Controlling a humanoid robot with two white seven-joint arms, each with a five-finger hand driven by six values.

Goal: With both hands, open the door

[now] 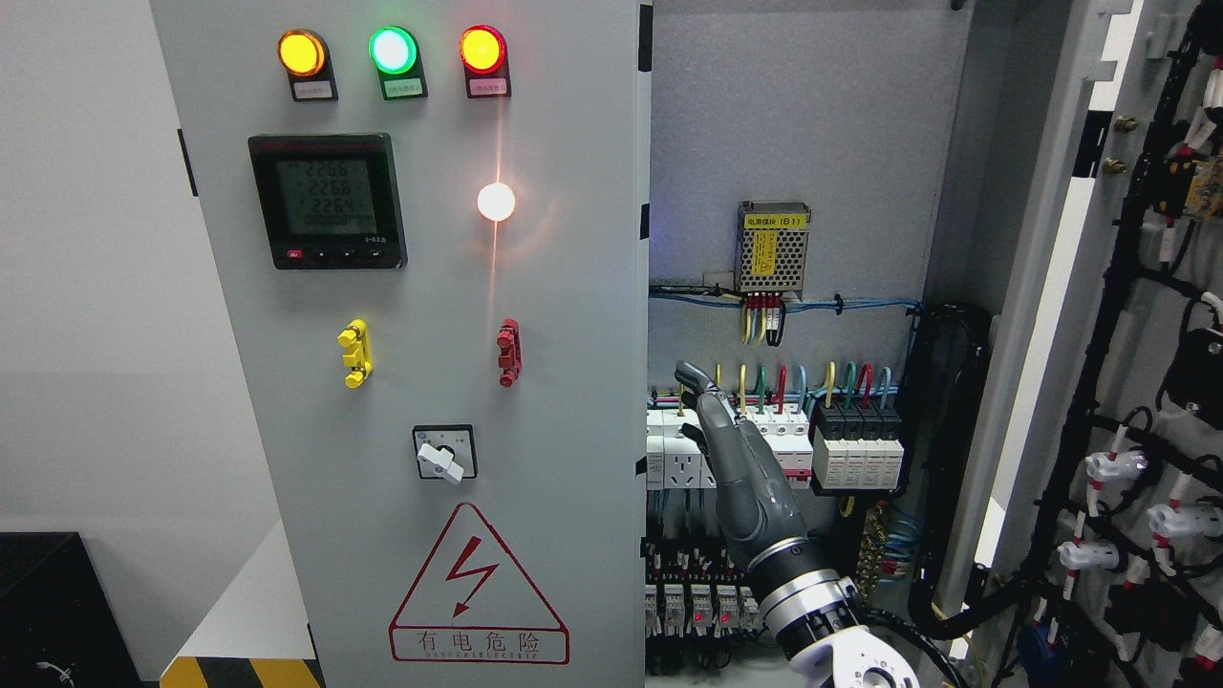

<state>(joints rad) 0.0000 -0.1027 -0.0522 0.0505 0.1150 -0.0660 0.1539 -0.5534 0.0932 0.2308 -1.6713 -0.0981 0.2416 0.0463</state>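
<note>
The grey cabinet's left door is closed and carries four lit lamps, a digital meter and a rotary switch. The right door stands swung wide open at the picture's right, its wired inner face showing. My right hand rises from the bottom right into the open bay. Its dark fingers are stretched out straight, pointing up and left. They hold nothing and sit in front of the breaker row, a little right of the left door's free edge.
Inside the cabinet are a row of breakers, coloured wires and a meshed power supply. Black cable bundles run down the open door. A black box and a yellow-black striped base lie at the lower left.
</note>
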